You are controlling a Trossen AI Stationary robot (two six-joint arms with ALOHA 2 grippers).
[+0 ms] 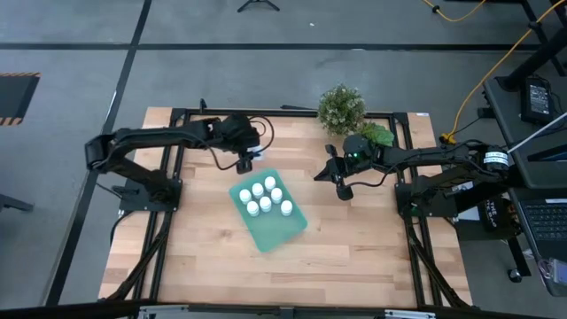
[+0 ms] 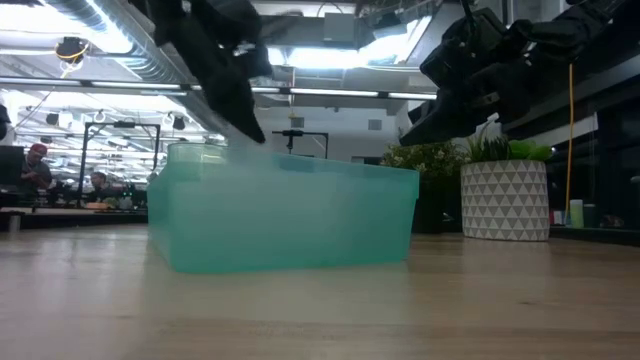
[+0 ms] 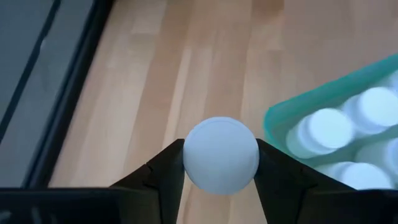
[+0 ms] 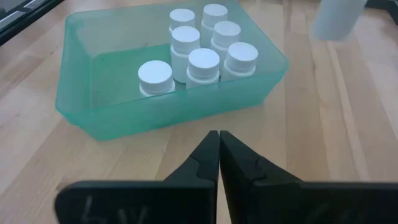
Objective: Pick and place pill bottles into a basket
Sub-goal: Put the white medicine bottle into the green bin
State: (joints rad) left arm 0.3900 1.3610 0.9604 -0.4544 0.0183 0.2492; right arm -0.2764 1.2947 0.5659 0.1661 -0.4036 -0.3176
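The teal basket (image 1: 268, 213) lies on the table's middle and holds several white pill bottles (image 4: 205, 53) standing upright, caps up. My left gripper (image 1: 245, 163) is just beyond the basket's far left corner, shut on one more white pill bottle (image 3: 221, 155). That bottle also shows, blurred, in the right wrist view (image 4: 339, 18). My right gripper (image 4: 219, 142) is shut and empty, to the right of the basket (image 1: 341, 186). In the low view the basket's wall (image 2: 285, 215) hides the bottles inside. My left gripper pinches the bottle at its cap end (image 3: 189, 163) between its two fingers (image 3: 166, 177), one on either side of the round cap. The fingers come from above, pointing down. The bottle stands upright in the hold, cap up, beside the basket's corner (image 3: 280, 121).
A white patterned plant pot (image 2: 505, 200) with a green plant (image 1: 341, 108) stands at the far right, close behind my right arm. Bare wooden table lies near and left of the basket (image 1: 177, 257). The table's black frame (image 1: 168, 151) runs along the edges.
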